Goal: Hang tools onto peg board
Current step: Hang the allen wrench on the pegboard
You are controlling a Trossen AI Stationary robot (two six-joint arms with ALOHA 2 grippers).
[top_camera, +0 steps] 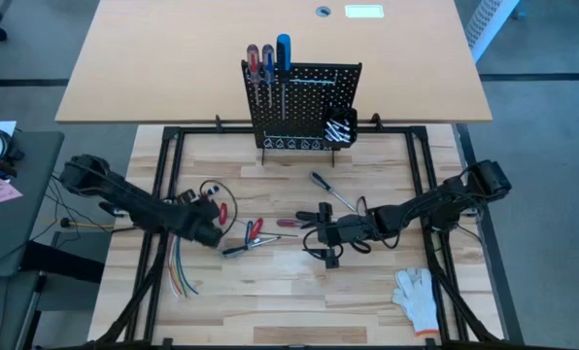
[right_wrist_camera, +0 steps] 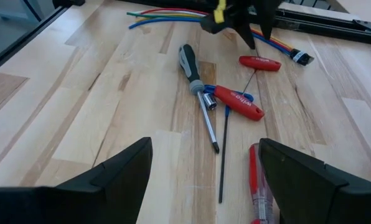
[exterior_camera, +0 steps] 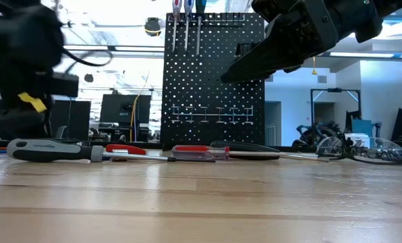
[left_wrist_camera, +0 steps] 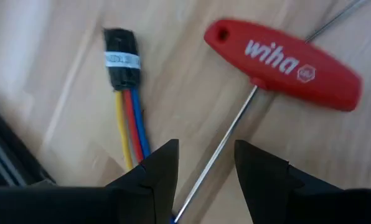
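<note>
The left gripper (left_wrist_camera: 204, 171), jaws parted, straddles the thin shaft of a red T-handle key (left_wrist_camera: 285, 64) beside the wire bundle (left_wrist_camera: 128, 118). The right gripper (right_wrist_camera: 204, 165), jaws wide and empty, hovers mid-table above scattered screwdrivers (right_wrist_camera: 197, 84). The peg board (top_camera: 304, 107) stands at the far edge.

Robotics laboratory or workshop. A butcher-block work table (top_camera: 289, 292) is framed by black metal rails (top_camera: 163, 194), with a second pale desk (top_camera: 270, 58) set at twelve o'clock behind it. Two dark robot arms are mounted at nine and three o'clock. Beyond the table, dark computer monitors (exterior_camera: 120, 108), ceiling strip lights (exterior_camera: 353, 54) and further racked equipment (exterior_camera: 329, 101) are seen. Grey concrete floor lies around the rig.
</note>
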